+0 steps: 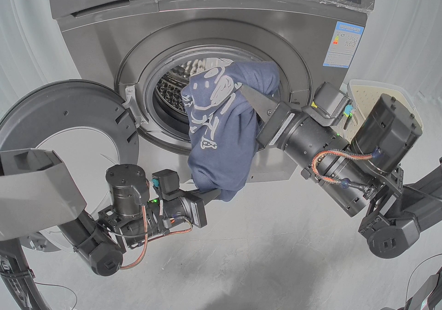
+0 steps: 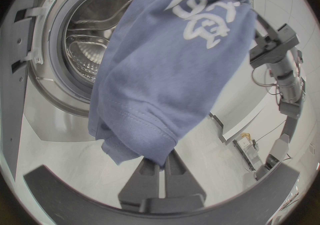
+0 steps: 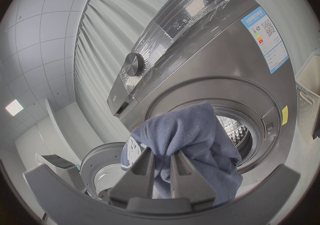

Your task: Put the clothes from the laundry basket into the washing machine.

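Right pincer (image 3: 163,155) clamps garment (image 1: 221,140) before drum (image 1: 172,90) | left pincer (image 2: 161,164) clamps hem (image 2: 140,129)

The head camera looked forward and down at the grey front-loading washing machine (image 1: 294,35) from mid distance. Both wrist cameras faced its round drum opening (image 2: 83,48) from close by, and all three views shared that opening.

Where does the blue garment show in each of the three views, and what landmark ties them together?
Head view: the blue garment hangs mid-picture before the drum opening.
Left wrist view: the blue garment covers part of the drum opening, hem at the left gripper.
Right wrist view: the blue garment is bunched in the right gripper.
Shared landmark: the drum opening.
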{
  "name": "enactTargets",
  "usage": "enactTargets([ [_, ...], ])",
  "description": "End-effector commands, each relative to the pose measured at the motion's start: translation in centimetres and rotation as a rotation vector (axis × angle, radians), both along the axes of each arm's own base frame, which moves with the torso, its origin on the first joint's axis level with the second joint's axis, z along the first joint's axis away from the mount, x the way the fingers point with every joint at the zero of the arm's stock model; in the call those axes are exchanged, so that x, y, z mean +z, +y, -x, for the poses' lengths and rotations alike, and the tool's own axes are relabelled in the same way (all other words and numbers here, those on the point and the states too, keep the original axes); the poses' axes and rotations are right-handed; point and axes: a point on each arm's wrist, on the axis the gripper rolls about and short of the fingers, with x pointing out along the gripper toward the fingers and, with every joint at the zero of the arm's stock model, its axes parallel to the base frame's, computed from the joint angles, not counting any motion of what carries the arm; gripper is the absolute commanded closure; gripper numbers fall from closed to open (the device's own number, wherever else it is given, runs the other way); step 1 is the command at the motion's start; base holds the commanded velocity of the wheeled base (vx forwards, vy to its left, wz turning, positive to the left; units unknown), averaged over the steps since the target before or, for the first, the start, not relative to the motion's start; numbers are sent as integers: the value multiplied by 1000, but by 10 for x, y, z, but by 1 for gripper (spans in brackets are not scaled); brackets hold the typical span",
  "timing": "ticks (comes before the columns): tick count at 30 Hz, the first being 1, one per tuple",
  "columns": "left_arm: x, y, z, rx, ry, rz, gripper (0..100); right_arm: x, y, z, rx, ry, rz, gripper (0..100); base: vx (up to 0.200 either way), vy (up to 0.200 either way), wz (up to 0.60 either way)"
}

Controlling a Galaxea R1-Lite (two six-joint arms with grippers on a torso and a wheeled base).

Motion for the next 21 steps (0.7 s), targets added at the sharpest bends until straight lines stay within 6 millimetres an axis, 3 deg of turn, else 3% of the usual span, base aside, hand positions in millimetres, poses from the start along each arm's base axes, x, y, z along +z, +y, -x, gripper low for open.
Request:
enactTargets([
  [1, 22, 3, 32, -48, -44, 31, 100, -10, -2, -4, -9, 20, 29, 100, 0, 0, 0],
  [4, 34, 6, 54, -79, -69, 50, 100, -24, -5, -4, -10, 54, 71, 100, 0, 0, 0],
  [5, 39, 6, 59, -83, -84, 61, 100, -26, -6, -3, -10, 59, 76, 0, 0, 0, 0],
  [13, 63, 13, 69, -63, -157, 113, 100, -46, -13, 5, 0, 97, 162, 0, 0, 0, 0],
  [21, 71, 12, 60, -12, -163, 163, 100, -52, -28, 17, -12, 109, 208, 0, 0, 0, 0],
])
